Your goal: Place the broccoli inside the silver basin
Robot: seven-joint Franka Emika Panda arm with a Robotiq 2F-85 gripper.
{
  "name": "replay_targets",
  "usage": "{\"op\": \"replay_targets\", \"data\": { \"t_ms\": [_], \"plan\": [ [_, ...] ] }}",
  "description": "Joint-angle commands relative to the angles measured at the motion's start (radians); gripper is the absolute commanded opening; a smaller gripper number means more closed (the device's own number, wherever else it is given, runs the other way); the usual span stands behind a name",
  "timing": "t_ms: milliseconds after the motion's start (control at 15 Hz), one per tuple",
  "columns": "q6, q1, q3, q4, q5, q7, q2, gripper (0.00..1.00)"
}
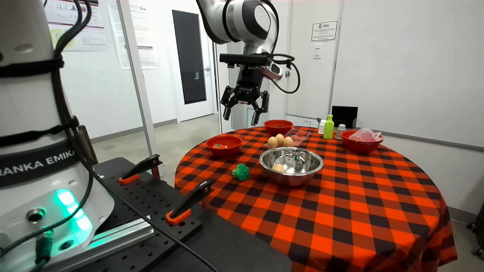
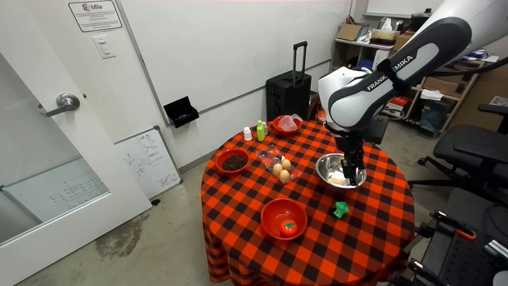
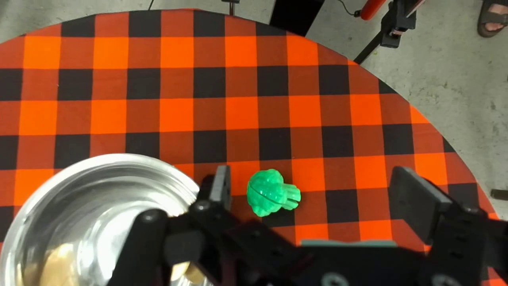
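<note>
The broccoli (image 1: 241,172) is a small bright green lump lying on the checked tablecloth beside the silver basin. It also shows in an exterior view (image 2: 341,209) and in the wrist view (image 3: 270,193). The shiny silver basin (image 1: 290,179) stands close to it and shows in an exterior view (image 2: 326,167) and in the wrist view (image 3: 119,174). A tan egg (image 1: 278,168) lies in the basin. My gripper (image 1: 241,116) is open and empty, well above the table. In the wrist view (image 3: 312,182) the broccoli appears between the fingers, nearer the left one; the left finger overlaps the basin's rim.
A red bowl (image 2: 274,210) holds a tomato (image 2: 288,228). Another red bowl (image 2: 222,161) holds dark beans. Several eggs (image 2: 284,176) sit in a clear carton. A third red bowl (image 1: 359,146), a yellow-green bottle (image 1: 328,128) and white shakers stand at the far edge. Clamps (image 1: 189,200) edge the robot's mount.
</note>
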Motion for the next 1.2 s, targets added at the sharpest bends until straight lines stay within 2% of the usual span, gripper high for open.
{"op": "replay_targets", "data": {
  "t_ms": [0,267,600,1133],
  "plan": [
    [-0.002,-0.001,0.002,0.003,0.000,0.000,0.003,1.00],
    [0.016,0.001,-0.004,-0.002,-0.006,0.024,-0.002,1.00],
    [0.170,0.011,0.008,-0.052,0.017,0.076,0.022,1.00],
    [0.275,0.010,0.046,-0.098,0.125,0.103,0.125,1.00]
  ]
}}
